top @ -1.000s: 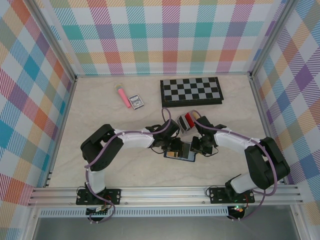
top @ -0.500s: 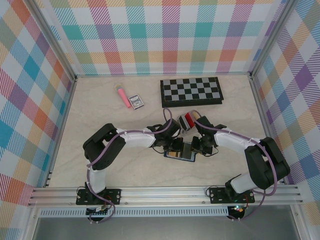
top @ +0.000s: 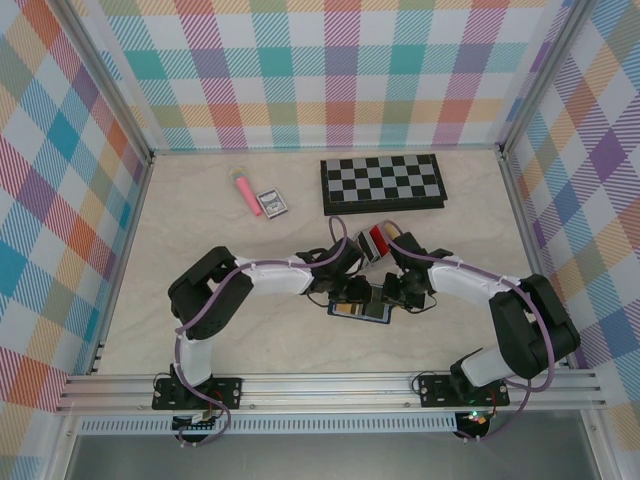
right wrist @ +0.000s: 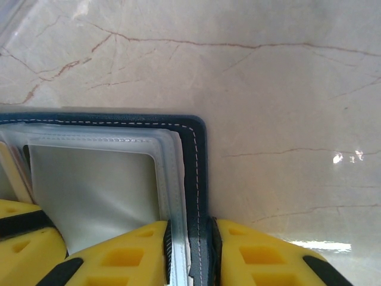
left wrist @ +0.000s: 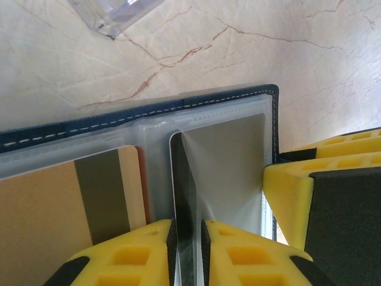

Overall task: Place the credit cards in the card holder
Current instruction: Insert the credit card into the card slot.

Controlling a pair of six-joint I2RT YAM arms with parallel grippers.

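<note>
The navy card holder lies open on the table between both grippers. In the left wrist view a dark brown card stands edge-on, its far end inside the card holder's clear right pocket. My left gripper sits around the card's near end, narrowly open, with a thin gap at the right pad. A yellow-orange card with a dark stripe sits in the left pocket. My right gripper is shut on the card holder's right edge, pinching the navy cover and clear sleeves.
A grey slotted stand with red and white cards stands just behind the grippers. The chessboard lies at the back right. A pink tube and a small printed box lie at the back left.
My left gripper has crept slightly right toward the card holder and its jaws have eased apart around the dark card. The right gripper has kept its hold.
</note>
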